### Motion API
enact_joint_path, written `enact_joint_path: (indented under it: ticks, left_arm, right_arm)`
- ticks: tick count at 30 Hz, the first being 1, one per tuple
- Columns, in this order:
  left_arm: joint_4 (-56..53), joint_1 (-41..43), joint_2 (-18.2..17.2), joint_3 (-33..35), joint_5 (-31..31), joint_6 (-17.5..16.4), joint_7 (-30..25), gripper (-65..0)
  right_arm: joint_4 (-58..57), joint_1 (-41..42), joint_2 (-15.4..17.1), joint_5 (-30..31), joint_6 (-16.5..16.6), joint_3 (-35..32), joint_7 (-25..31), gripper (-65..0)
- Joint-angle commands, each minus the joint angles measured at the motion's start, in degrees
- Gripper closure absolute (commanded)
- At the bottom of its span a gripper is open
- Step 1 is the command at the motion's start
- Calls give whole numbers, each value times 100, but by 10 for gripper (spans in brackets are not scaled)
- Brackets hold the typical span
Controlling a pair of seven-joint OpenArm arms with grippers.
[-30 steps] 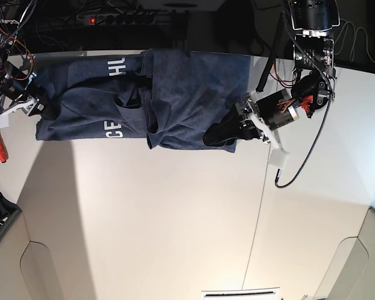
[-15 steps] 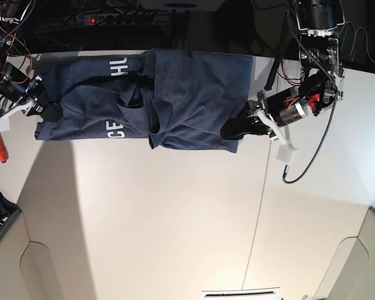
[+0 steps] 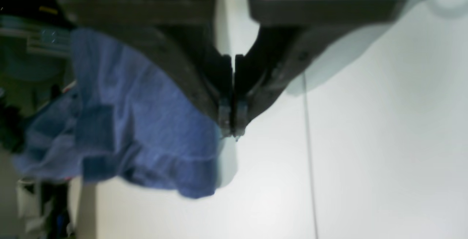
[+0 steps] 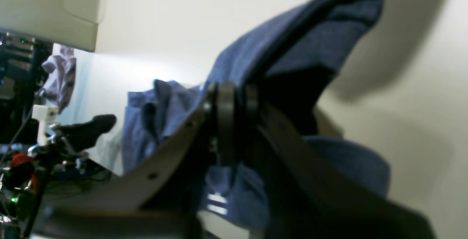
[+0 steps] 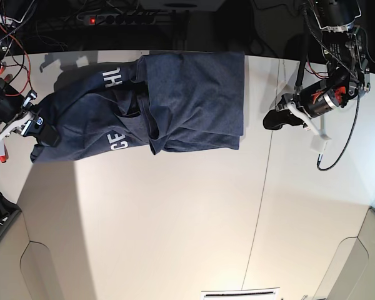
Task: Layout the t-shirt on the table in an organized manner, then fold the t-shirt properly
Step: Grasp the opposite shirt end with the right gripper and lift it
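The shirt (image 5: 175, 100) is soft and limp, best gripped at its hems. Right claw (image 4: 234, 122) clamps its edge; left claw (image 3: 231, 122) is closed on nothing

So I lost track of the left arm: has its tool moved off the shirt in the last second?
Yes. In the base view the left tool has moved to the table's dark seam, away from the t-shirt, and is shut on nothing.
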Motion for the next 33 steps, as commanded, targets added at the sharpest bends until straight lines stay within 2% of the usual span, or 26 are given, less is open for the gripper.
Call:
enact_joint_path:
  ticks: [1, 5, 10, 16, 23, 27, 33]
  left_arm:
    - [107, 11, -68, 7, -101, -54, -59, 0]
    - [107, 35, -48, 11, -114, -54, -63, 0]
    - [107, 39, -48, 118, -109, -54, -98, 0]
    - [107, 37, -48, 435, -72, -54, -98, 0]
    - [107, 37, -46, 721, 63, -54, -101, 0]
    - [107, 37, -46, 723, 61, -54, -149, 0]
    - [107, 37, -46, 723, 61, -54, -168, 0]
  right_arm:
    - [249, 61, -68, 175, 66, 15, 72, 0]
    - [695, 59, -566, 168, 66, -120, 59, 0]
    - [732, 59, -911, 94, 66, -938, 61, 0]
    - [730, 61, -1119, -208, 63, -2223, 96, 0]
    - [732, 61, -1443, -457, 63, -3265, 151, 0]
    - [730, 61, -1582, -944, 61, -3803, 479, 0]
    - [730, 63, -1596, -1808, 35, -4472, 898, 0]
